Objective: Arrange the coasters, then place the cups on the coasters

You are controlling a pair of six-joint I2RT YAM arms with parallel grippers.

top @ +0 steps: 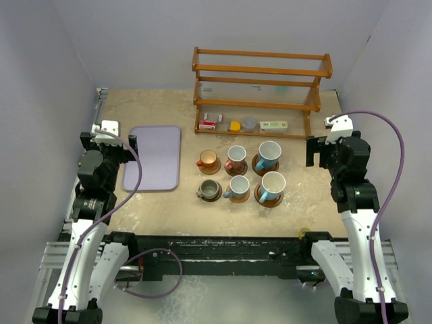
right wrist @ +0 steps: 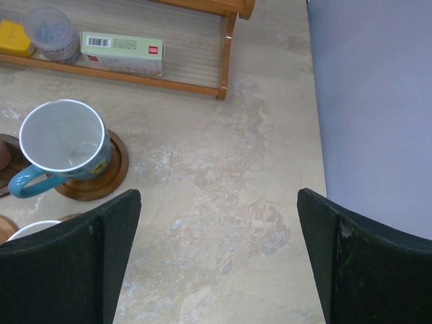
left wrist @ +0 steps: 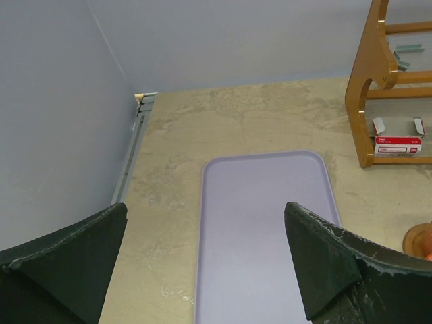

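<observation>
Several cups stand in two rows mid-table, each on a wooden coaster: an orange cup, a reddish cup and a large light blue cup at the back; an olive-grey cup, a medium blue cup and a second large light blue cup in front. My left gripper hangs open over the lavender tray's left edge, holding nothing. To the right of the cups my right gripper is open over bare table. The back light blue cup sits on its coaster.
The lavender tray lies left of the cups. A wooden rack at the back holds small boxes and a clear plastic tub. The enclosure walls close in on the left, right and back of the table.
</observation>
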